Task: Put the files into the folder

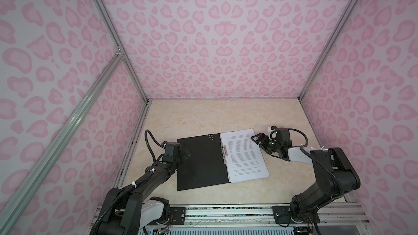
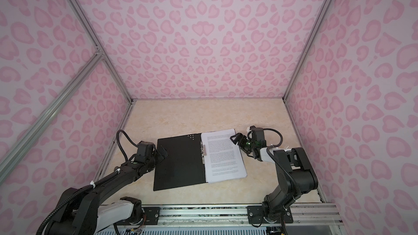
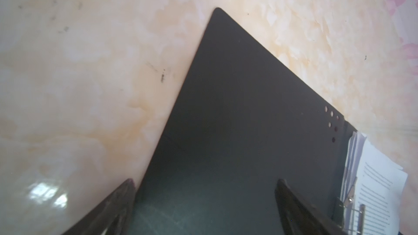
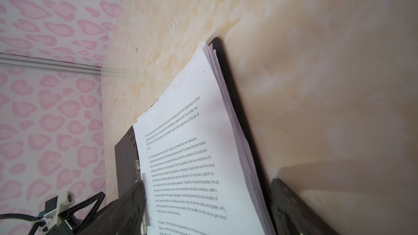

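Open folder (image 1: 201, 161) flat on table (image 1: 203, 116), files (image 1: 245, 154) stacked in its 3 o'clock half, left pincer (image 1: 186, 152) agape at its 9 o'clock edge, right pincer (image 1: 256, 138) agape at files' 2 o'clock corner

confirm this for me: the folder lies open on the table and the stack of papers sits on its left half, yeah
Not quite. The folder does lie open on the table, but the stack of papers sits on its right half, just past the metal clip. The left half is bare black. Both top views show this.
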{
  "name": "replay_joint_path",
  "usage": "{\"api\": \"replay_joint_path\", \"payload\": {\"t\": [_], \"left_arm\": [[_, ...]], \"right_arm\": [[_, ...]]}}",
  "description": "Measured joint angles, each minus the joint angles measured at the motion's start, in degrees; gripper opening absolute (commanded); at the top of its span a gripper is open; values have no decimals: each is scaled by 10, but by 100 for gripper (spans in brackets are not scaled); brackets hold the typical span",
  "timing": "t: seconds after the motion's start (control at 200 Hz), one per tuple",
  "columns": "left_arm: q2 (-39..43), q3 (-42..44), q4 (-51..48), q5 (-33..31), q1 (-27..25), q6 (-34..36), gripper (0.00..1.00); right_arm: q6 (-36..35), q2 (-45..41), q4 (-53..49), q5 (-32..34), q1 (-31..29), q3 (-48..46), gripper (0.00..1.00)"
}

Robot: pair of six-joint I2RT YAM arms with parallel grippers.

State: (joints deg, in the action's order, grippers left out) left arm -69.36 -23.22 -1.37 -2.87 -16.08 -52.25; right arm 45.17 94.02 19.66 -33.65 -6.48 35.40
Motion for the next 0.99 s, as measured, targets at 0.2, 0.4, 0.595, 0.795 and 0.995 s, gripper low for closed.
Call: {"api": "replay_joint_path", "payload": {"t": [0.2,0.4,0.595,0.795,0.995], "left_arm": [[-67,-28,57,-29,-78,-39,98],[-49,-39,30,-20,-110,-98,98],[53,-52,-91,-45,-47,-75,98],[7,-133,-92,40,-79,30,99],[-111,-215,-69,163,-122,79,95]], "right_arm": [[-19,30,-46,19,49,57,86],[-24,12,-147,49,92,96,87],[-69,-71,-237,113,52,142,87],[-113,-74,-282,110,-67,181,59],[-147,19,-313,69,-146,247,22]]}}
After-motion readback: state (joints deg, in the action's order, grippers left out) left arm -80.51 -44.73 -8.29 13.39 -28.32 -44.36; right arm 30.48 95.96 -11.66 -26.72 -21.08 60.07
